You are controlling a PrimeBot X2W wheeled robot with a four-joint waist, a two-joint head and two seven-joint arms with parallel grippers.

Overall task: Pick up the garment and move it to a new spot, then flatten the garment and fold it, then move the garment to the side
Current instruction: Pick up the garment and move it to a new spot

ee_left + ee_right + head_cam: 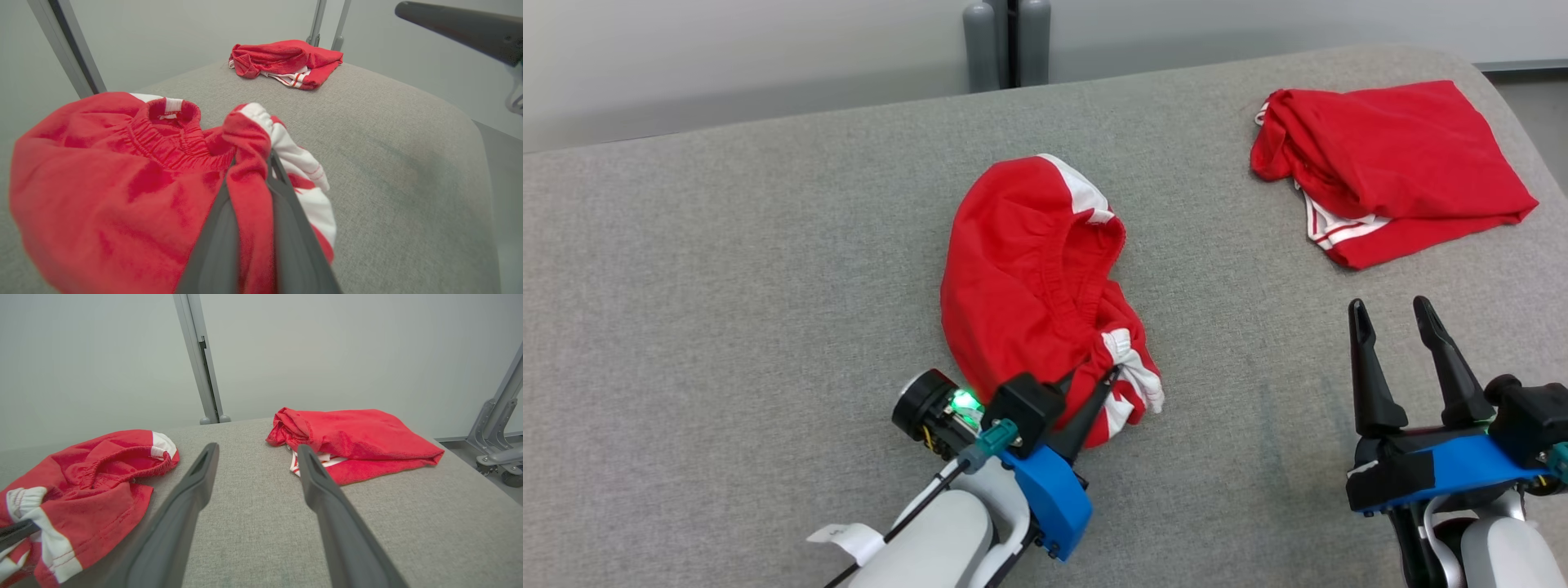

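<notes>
- Head view: garment [1021, 269] lies bunched on the grey cushion [727, 286]; left gripper [1112, 372] pinches its white-striped near edge; right gripper [1388, 306] stands spread and empty, well apart to the right.
- Left wrist view: red cloth clamped between both fingers [216, 245]; its bulk spreads left of them.
- Right wrist view: jaws wide; garment off to the left; second red garment [359, 433] ahead.
</notes>
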